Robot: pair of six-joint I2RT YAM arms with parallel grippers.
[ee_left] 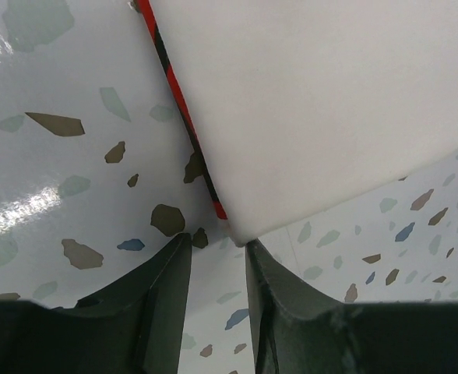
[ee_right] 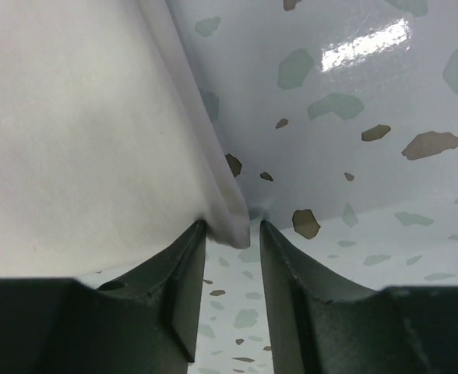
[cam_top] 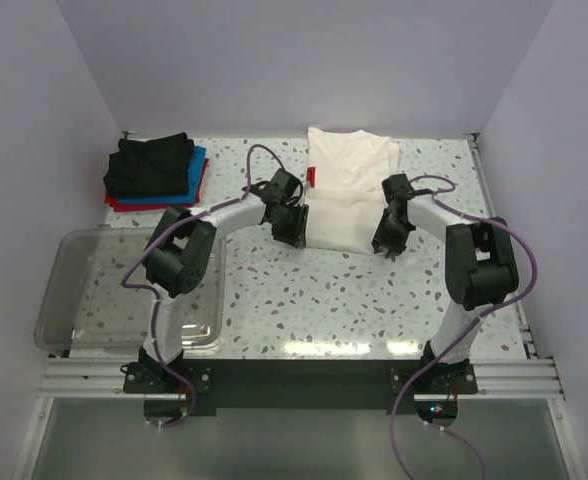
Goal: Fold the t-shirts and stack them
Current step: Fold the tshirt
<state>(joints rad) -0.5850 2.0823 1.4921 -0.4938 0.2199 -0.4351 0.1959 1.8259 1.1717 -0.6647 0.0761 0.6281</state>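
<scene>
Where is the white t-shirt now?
In the top view the white t-shirt lies mid-table toward the far edge, right of the folded stack, with the left claw and right claw at its near corners.

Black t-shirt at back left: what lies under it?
Under the black t-shirt, a blue t-shirt, then a red t-shirt lowest; only their edges show, the rest is covered.

Looks like a robot lab cell: plain white walls (cam_top: 304,60) boxing speckled desk (cam_top: 324,300), aluminium rail frame (cam_top: 514,372) at 6 o'clock.
</scene>
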